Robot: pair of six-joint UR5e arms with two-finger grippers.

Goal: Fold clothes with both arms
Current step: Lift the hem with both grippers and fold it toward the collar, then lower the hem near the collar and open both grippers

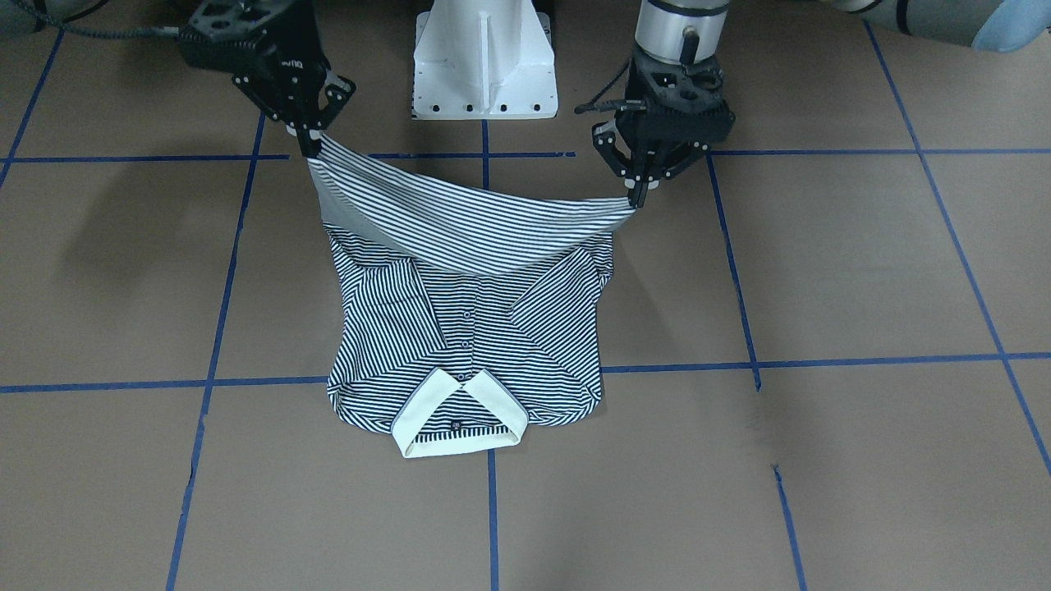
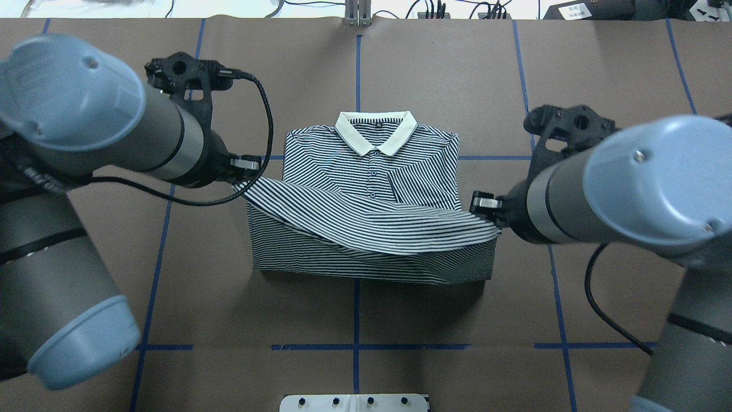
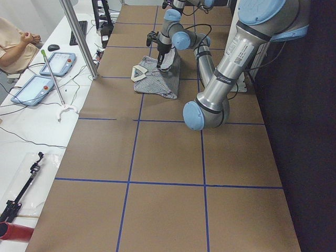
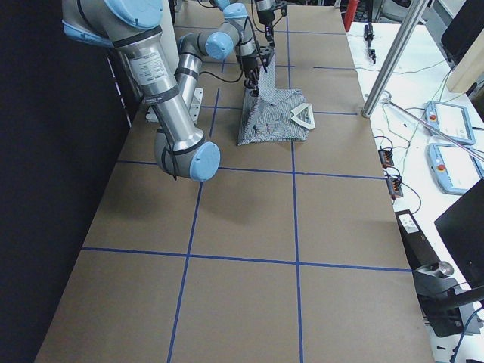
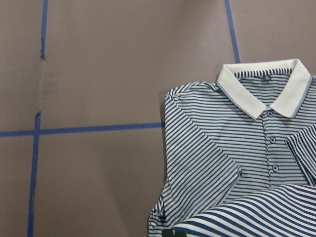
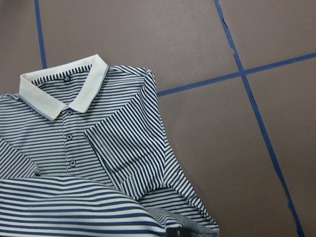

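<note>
The navy-and-white striped polo shirt (image 1: 468,336) lies face up on the brown table, sleeves folded in, its cream collar (image 2: 376,129) on the side far from the robot. Its lower hem (image 1: 460,222) is lifted off the table and sags between the two grippers. My left gripper (image 1: 640,195) is shut on one hem corner; in the overhead view this left gripper (image 2: 247,178) is at the shirt's left edge. My right gripper (image 1: 309,146) is shut on the other corner, higher up. Both wrist views look down on the collar and placket (image 5: 270,140) (image 6: 70,136).
The white pedestal base (image 1: 484,61) stands just behind the lifted hem. Blue tape lines (image 1: 493,509) grid the table. In the exterior left view a metal post (image 3: 79,37), tablets (image 3: 34,89) and a seated person (image 3: 13,44) sit beyond the table's far edge.
</note>
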